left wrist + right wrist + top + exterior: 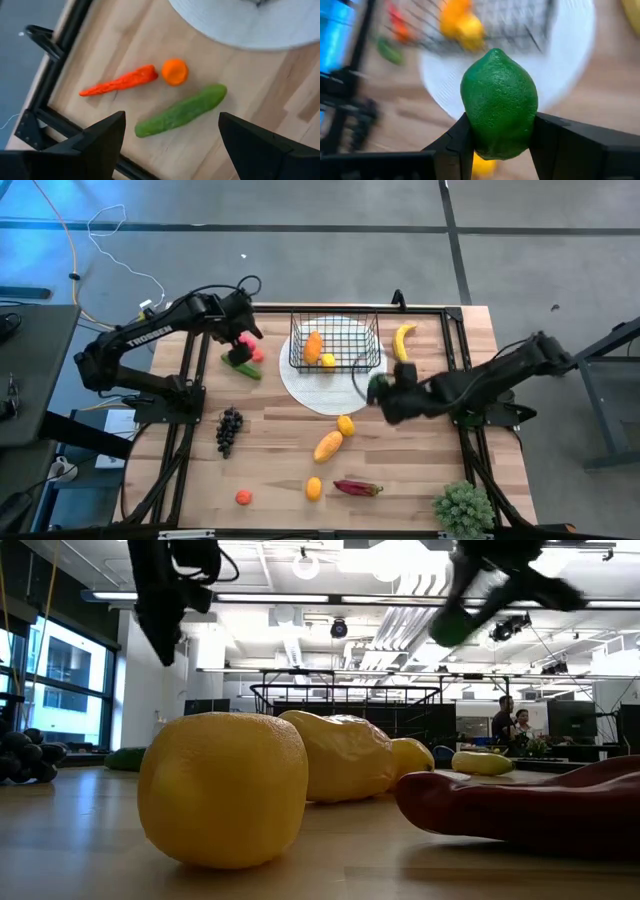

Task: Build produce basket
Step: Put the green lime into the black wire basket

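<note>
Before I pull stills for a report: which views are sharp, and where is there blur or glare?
Right wrist view: the lime held in the right gripper is sharp; the basket and plate behind it are smeared. Left wrist view: cucumber and carrot slightly soft. Low view: the arm overhead is blurred, and the ceiling lights glare. High view: evenly lit.

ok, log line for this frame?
right gripper: shut on lime, raised near plate | left gripper: open over cucumber | basket: two fruits

The basket (335, 342) sits on the plate (318, 395) at the far side. The banana (403, 340) lies right of it, the grapes (229, 429) nearer, left.
</note>
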Controlling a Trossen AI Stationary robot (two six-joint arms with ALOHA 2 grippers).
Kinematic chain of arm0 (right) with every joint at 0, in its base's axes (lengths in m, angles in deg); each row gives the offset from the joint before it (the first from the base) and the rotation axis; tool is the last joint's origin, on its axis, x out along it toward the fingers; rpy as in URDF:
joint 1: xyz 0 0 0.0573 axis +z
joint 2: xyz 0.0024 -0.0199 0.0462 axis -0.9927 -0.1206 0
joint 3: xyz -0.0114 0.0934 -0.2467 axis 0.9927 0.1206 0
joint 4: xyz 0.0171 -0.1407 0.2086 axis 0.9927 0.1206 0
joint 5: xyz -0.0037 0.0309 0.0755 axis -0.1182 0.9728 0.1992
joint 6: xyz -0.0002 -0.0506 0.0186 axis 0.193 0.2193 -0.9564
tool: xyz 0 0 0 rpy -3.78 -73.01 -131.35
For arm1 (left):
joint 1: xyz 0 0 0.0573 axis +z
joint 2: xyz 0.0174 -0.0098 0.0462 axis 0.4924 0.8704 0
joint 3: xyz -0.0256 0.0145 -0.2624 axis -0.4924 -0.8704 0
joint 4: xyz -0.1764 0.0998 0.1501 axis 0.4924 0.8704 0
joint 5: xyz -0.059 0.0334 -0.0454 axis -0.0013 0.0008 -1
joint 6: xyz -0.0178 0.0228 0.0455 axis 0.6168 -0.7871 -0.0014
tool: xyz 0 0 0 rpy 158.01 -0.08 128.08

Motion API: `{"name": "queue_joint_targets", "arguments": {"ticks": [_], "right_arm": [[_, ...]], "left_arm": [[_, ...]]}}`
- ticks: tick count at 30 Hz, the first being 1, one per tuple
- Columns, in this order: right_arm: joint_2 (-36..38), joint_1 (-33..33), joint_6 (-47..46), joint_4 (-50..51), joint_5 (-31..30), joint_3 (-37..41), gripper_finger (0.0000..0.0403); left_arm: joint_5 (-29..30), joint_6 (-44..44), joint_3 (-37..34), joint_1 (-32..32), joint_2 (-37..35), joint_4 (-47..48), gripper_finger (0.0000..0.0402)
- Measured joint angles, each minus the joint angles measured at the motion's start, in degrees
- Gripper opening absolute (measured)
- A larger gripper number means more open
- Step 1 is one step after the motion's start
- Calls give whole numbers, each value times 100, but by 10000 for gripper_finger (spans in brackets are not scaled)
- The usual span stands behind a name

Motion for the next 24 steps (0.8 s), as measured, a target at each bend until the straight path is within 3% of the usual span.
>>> {"name": "queue_joint_targets", "arguments": {"ticks": [6,11,19,24], "right_arm": [[428,-1151,2751,-1425,-206,0,117],[400,-2210,4732,-2710,594,-4,118],[75,-3325,5654,-2937,1815,-7,118],[-426,-3696,5770,-3210,2502,-7,118]], "left_arm": [[-24,-835,-427,15,0,5,310],[-93,-1709,-726,15,0,-51,310],[-333,-2914,-1236,-88,0,-534,310],[-328,-3021,-1395,-223,49,-902,310]]}}
